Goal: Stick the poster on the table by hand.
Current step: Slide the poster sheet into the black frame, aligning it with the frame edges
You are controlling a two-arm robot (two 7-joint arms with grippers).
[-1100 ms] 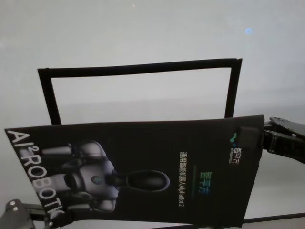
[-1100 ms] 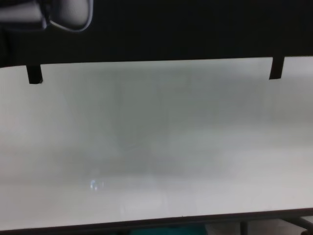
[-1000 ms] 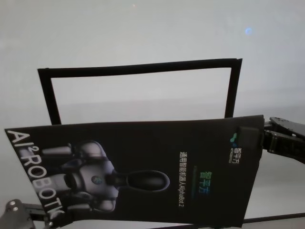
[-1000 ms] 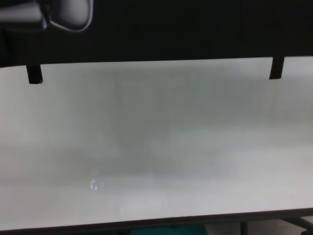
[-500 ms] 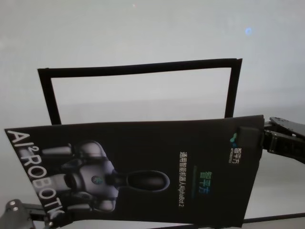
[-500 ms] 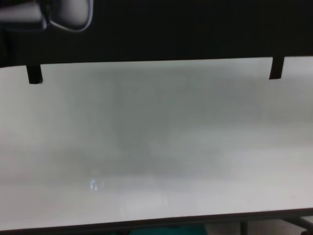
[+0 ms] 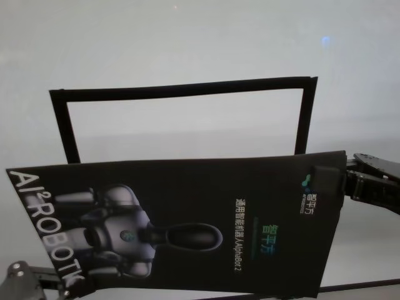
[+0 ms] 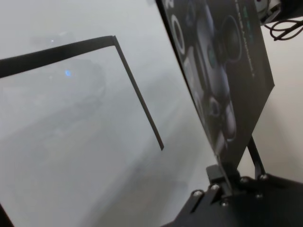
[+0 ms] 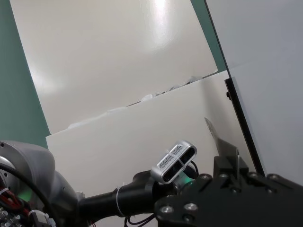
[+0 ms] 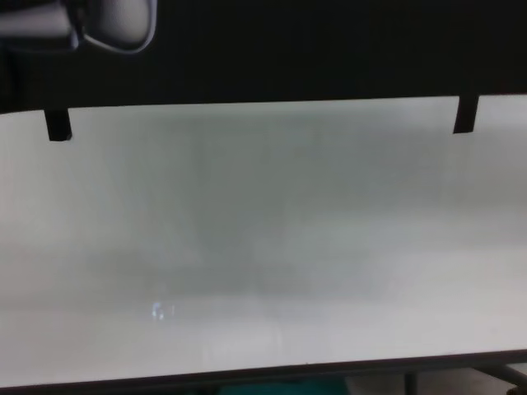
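The poster [image 7: 187, 225] is a black glossy sheet with a grey-white robot picture and white lettering. It is held flat above the white table [image 7: 187, 37]. My left gripper [image 7: 72, 289] is shut on its near left corner. My right gripper [image 7: 328, 181] is shut on its right edge. In the left wrist view the poster [image 8: 222, 56] rises from the left gripper [image 8: 222, 178]. In the right wrist view the right gripper [image 9: 226, 156] pinches the sheet's thin edge [image 9: 211, 128]. In the chest view the poster [image 10: 288, 49] is a dark band across the top.
A three-sided frame of narrow black tape strips [image 7: 181, 89] lies on the table beyond the poster, open toward me. Its two strip ends [image 10: 58, 123] [image 10: 465, 113] show under the poster in the chest view. The table's near dark edge [image 10: 263, 372] runs along the bottom.
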